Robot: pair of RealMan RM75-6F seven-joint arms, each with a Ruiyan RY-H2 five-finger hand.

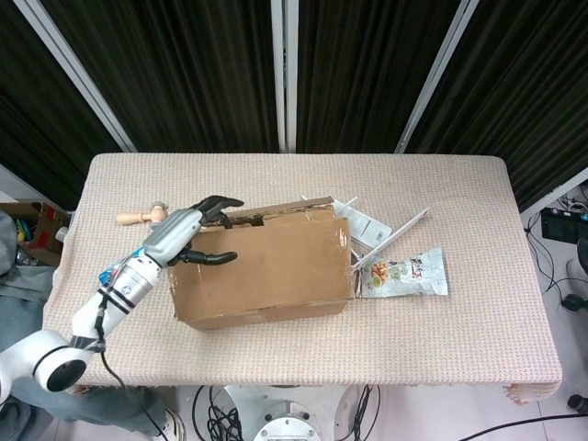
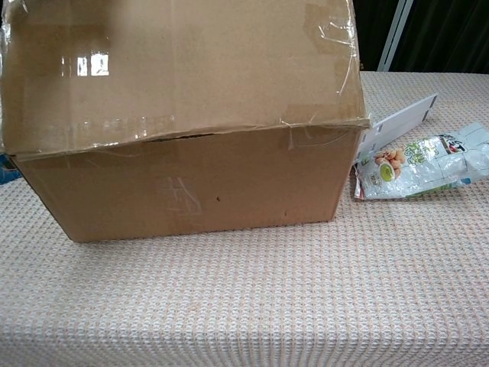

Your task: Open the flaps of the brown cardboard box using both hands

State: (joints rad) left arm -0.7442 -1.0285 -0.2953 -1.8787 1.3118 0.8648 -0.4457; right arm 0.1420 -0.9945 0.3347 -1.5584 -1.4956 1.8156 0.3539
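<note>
The brown cardboard box (image 1: 266, 276) lies left of the table's middle. Its long top flap (image 2: 183, 69) is tilted up from the near edge and fills the top of the chest view, above the box's front wall (image 2: 191, 187). My left hand (image 1: 188, 234) is at the box's left end. Its fingers (image 1: 220, 202) hook over the flap's far edge and its thumb lies across the flap's top, so it holds the flap. The raised flap hides the hand in the chest view. Neither view shows my right hand.
A green snack bag (image 1: 404, 274) (image 2: 424, 162) and white packets (image 1: 363, 225) lie just right of the box. A wooden toy hammer and a blue packet (image 1: 118, 268) lie to its left. The cloth-covered table (image 1: 441, 184) is bare at the right and front.
</note>
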